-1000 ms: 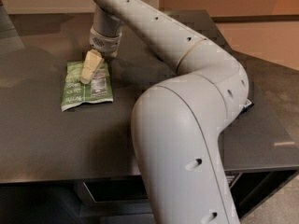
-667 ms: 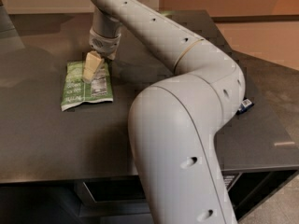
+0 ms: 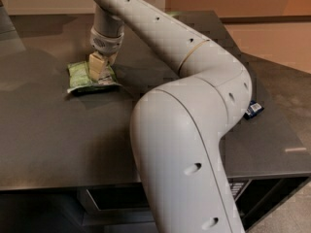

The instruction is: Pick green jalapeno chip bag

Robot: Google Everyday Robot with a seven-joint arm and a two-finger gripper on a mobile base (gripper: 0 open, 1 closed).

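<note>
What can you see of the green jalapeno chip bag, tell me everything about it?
The green jalapeno chip bag is a crinkly, light-green packet with pale printing. It lies buckled on the dark table, toward its far left side. The end effector sits over the bag's middle and appears to touch it, hiding part of it. Nothing else touches the bag.

Colours on the table, one arm
green jalapeno chip bag [image 3: 77, 77]: light green, white print. gripper [image 3: 96, 72], down on the bag: cream. arm [image 3: 194, 76]: off-white, small dark spots. table [image 3: 48, 135]: dark grey-brown. packet [image 3: 253, 109]: dark blue, white.
</note>
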